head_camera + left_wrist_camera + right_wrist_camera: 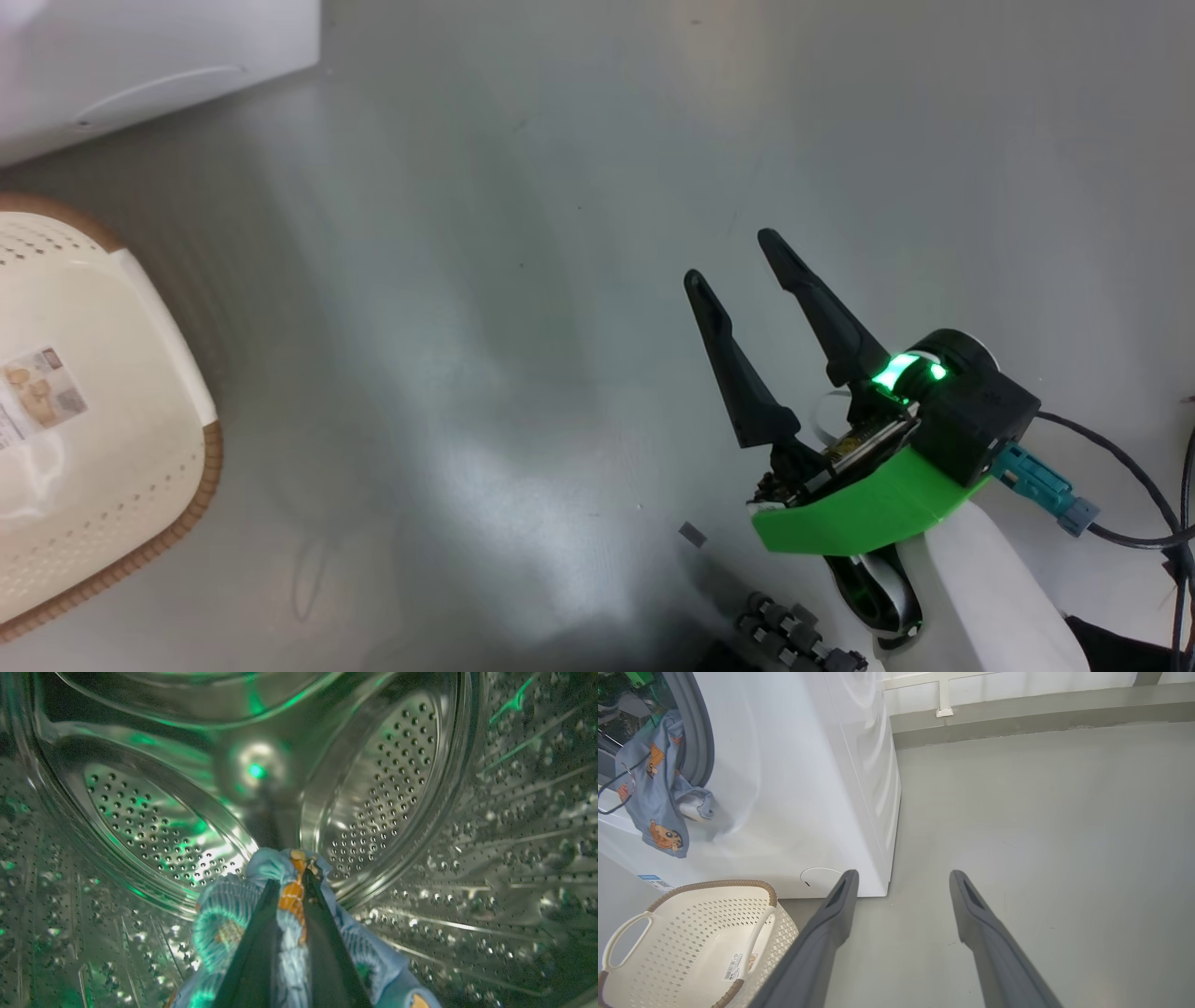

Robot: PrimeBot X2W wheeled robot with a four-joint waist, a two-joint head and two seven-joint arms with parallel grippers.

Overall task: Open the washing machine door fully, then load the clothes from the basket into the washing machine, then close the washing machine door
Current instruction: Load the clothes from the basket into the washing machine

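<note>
The clothes (224, 919), light blue with orange-brown cartoon prints, are pinched between the two dark fingers of the left gripper (290, 879), which are pressed together on a fold of the fabric. The gripper and that fold are inside the perforated steel drum (140, 821), with the drum's back wall far ahead of the fingertips. From the right wrist view, another part of the clothes hangs out of the opening, draped over the grey gasket (698, 732) and down the white front of the washing machine (798, 788). The basket (719, 884) stands on the grey floor (1041, 812) just in front of the machine, below the hanging fabric, with a label sticker (733, 966) at its bottom. To the right of the basket, well apart from it, the right gripper (733, 257) hovers above bare floor with its fingers spread wide and nothing between them.
</note>
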